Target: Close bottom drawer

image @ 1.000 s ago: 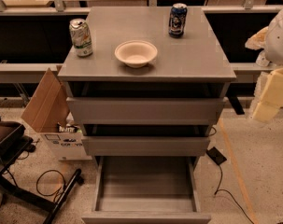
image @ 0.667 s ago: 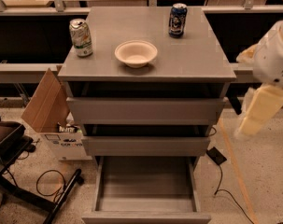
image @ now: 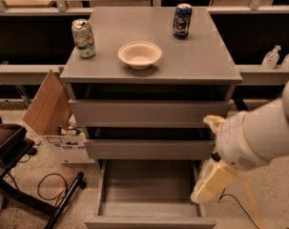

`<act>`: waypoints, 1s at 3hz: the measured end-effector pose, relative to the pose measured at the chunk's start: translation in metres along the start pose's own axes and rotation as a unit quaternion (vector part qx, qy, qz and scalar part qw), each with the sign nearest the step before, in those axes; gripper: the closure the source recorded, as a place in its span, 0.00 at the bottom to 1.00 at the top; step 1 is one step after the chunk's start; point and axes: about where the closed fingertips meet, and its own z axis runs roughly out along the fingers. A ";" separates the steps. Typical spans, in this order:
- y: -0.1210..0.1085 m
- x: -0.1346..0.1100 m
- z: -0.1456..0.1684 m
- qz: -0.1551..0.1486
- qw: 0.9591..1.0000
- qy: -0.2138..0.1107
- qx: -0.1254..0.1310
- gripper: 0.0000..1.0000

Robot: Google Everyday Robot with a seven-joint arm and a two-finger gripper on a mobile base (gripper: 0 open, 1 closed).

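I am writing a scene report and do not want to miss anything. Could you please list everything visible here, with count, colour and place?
cabinet: one, grey, centre, three drawers
bottom drawer: one, grey, pulled out, nothing visible inside
left drink can: one, silver and green, cabinet top
right drink can: one, dark blue, cabinet top, further back
bowl: one, cream, cabinet top, between the cans
cardboard box: one, brown, floor, left of cabinet
pump bottles: two, pale, ledge at right
cables: two, black, floor, lower left and lower right
arm: one, white, right of cabinet
gripper: one, cream, over the bottom drawer's right edge
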 end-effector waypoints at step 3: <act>0.085 0.060 0.147 0.059 0.995 0.015 -0.073 0.00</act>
